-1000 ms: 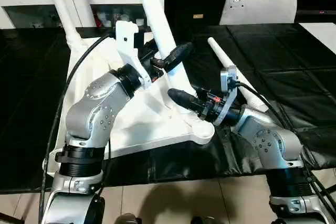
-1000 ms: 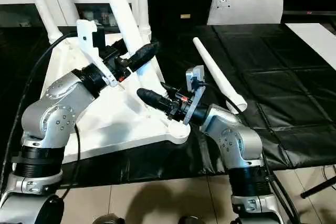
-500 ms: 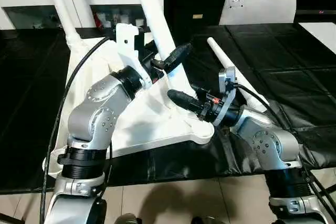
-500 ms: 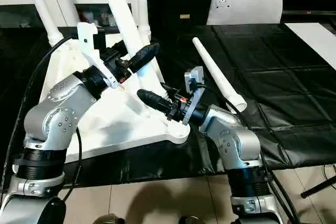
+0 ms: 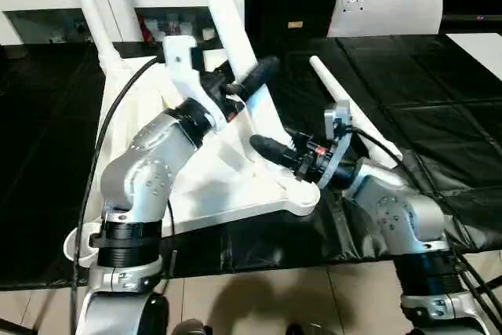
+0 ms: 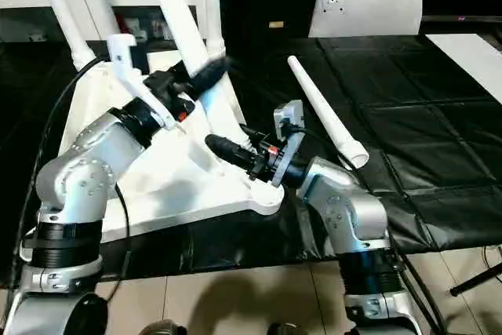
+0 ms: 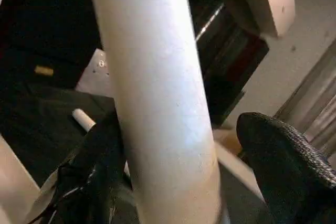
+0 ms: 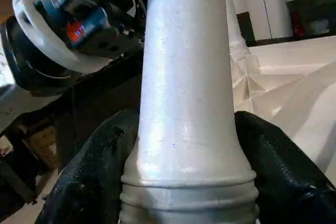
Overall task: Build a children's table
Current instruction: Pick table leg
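Between my two grippers stands one white leg (image 5: 235, 33), leaning a little and rising from a corner of the upside-down tabletop (image 5: 227, 186). My right gripper (image 5: 271, 147) is low down on that leg, just above the round socket at the near corner. In the right wrist view its two black fingers (image 8: 278, 166) sit on both sides of the leg and press against it, so I say it has hold of the leg. My left gripper (image 5: 247, 82) is higher up on the same leg. In the left wrist view one finger (image 7: 100, 166) touches the leg, but the other finger (image 7: 283, 161) stands a little away from it, so this gripper is partly open around the leg and does not squeeze it. Past my left gripper, two more legs (image 5: 90, 9) stand up from the far corners of the tabletop. Off to the side of my right gripper, one loose leg (image 6: 321, 111) lies flat on the black mat (image 5: 408, 107), close to my right arm but not touching the tabletop.
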